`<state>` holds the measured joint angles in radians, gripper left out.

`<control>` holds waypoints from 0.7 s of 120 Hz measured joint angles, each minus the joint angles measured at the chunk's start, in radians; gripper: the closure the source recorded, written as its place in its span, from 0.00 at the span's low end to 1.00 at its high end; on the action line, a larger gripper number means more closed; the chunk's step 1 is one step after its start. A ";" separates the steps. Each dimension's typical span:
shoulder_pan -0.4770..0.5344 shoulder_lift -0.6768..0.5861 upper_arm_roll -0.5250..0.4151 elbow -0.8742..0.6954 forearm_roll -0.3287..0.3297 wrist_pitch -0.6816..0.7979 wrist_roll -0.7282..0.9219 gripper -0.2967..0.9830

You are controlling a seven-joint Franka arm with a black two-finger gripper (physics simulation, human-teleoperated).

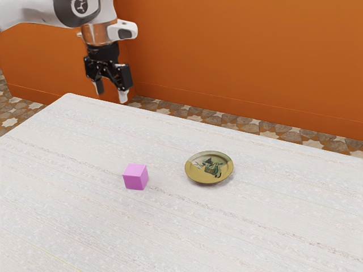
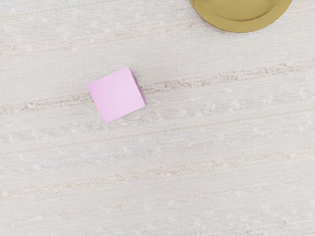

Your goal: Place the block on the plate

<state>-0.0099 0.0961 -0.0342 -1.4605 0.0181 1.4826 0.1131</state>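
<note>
The gripper is being held higher than the table, its fingers standing apart. Lower than the gripper and out ahead of it, the block, a smooth pink cube, is being borne by the pale, grainy, faintly streaked tabletop. Farther out from the gripper, well apart from the block, a round, yellowish plate is being borne too, a dark green figure being displayed in its shallow hollow.
</note>
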 joint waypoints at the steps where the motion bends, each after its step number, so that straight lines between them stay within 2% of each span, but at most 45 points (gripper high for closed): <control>1: 0.001 0.001 -0.001 0.000 0.000 0.003 -0.001 0.23; 29: 0.009 0.022 0.018 0.008 0.008 0.018 -0.032 0.23; 41: 0.012 0.040 0.021 -0.035 0.008 0.050 -0.039 0.23; 84: 0.005 0.076 0.028 -0.286 -0.147 0.261 -0.160 0.23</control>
<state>-0.0051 0.1725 -0.0060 -1.7465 -0.1286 1.7435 -0.0465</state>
